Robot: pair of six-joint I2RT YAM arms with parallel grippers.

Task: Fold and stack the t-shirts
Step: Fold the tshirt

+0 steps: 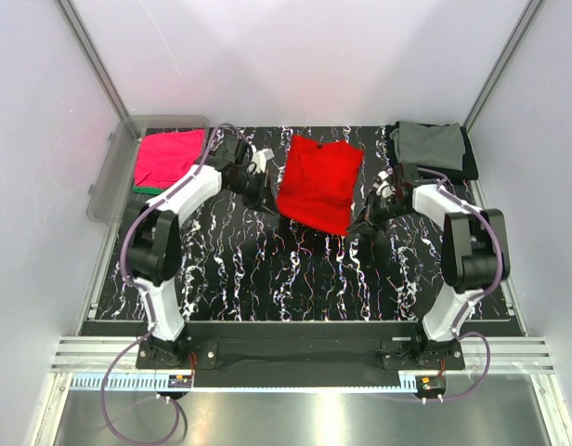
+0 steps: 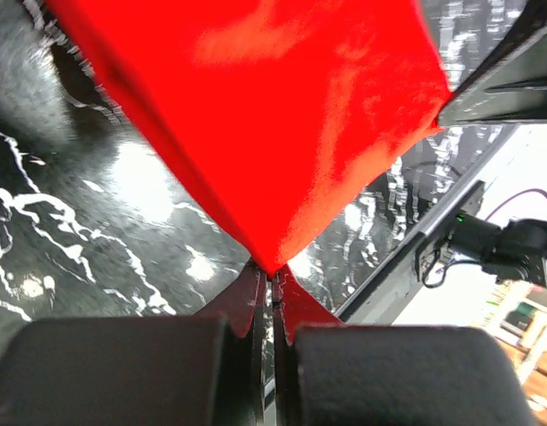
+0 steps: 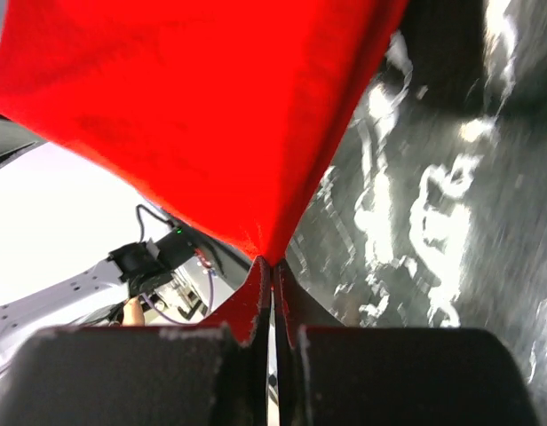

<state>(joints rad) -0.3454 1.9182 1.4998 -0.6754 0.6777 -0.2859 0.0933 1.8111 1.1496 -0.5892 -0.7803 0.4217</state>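
**A:** Where's the red shirt [image 1: 316, 181]?

**B:** Hanging above the middle of the worktop [image 1: 267, 269]. The left tool [image 2: 273, 277] and right tool [image 3: 272, 264] are each clamped on a corner.

**A:** How far along are we?

**B:** Pink [image 1: 167, 158] looks folded on green [image 1: 149, 190], far left. Red is mid-fold. Grey [image 1: 430, 144] and black [image 1: 469, 165], far right, probably remain.

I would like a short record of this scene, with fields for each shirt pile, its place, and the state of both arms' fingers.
held shirt: bright red cloth t-shirt, over the black marbled table
left fingers: shut on a corner of the red shirt
right fingers: shut on another corner
far left pile: folded magenta-pink shirt on a green shirt, at the clear plastic bin
far right pile: grey shirt on a black shirt
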